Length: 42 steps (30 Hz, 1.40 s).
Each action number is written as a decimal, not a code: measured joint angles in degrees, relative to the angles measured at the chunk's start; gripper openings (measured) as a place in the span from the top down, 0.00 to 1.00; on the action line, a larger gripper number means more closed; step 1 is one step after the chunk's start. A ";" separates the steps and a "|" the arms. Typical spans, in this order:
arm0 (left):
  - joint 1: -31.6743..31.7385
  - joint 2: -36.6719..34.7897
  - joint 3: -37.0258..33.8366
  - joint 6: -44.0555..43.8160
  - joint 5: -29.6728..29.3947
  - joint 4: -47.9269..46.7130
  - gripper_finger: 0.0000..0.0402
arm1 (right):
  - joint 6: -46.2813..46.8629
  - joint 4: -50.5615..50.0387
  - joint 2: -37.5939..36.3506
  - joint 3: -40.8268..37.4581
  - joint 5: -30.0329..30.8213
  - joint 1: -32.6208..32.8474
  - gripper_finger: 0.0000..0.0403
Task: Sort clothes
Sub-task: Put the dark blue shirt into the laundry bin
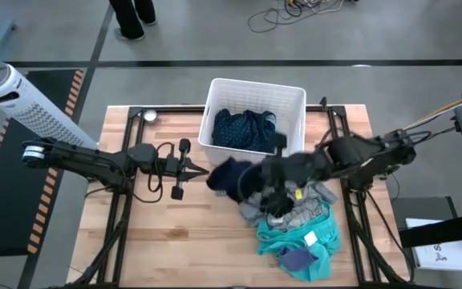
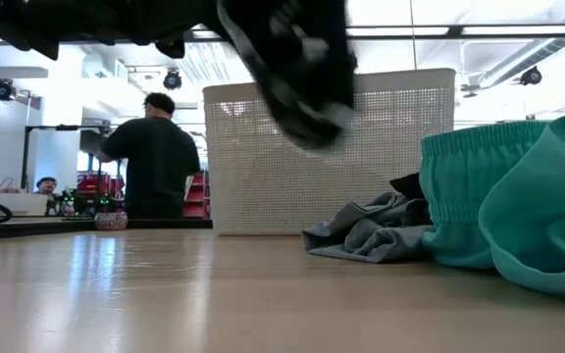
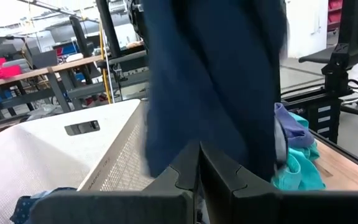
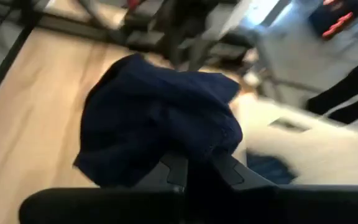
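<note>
The navy garment (image 1: 233,178) is hanging from the right gripper (image 1: 273,195), whose fingers are closing tight on its cloth, bunched and drooping just outside the basket (image 1: 253,90). The basket is lying just beyond the gripper, its near wall beside the cloth. The left gripper (image 1: 192,169) is waiting shut and empty beside the garment, equally near the basket.

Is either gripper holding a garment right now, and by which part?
The right gripper is shut on the dark navy garment, pinching a bunched fold; which part cannot be told. The left gripper is shut, holding nothing.
</note>
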 joint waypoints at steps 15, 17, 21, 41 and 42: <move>0.00 0.02 0.00 0.65 0.00 0.04 1.00 | -14.13 3.39 0.15 16.72 7.24 -15.78 0.99; 0.00 0.02 0.00 0.67 0.00 0.02 1.00 | -14.01 2.01 0.20 16.78 5.30 -18.91 0.99; 0.00 0.02 0.00 0.66 0.00 0.02 1.00 | -10.40 -1.45 0.22 15.30 -0.42 -25.35 0.99; 0.00 -0.11 0.00 0.87 -0.02 0.24 1.00 | -3.18 6.49 5.40 -16.91 -19.35 -44.79 0.99; 0.00 -0.11 0.00 0.87 -0.02 0.24 1.00 | -3.08 6.55 6.58 -17.46 -19.42 -45.26 0.99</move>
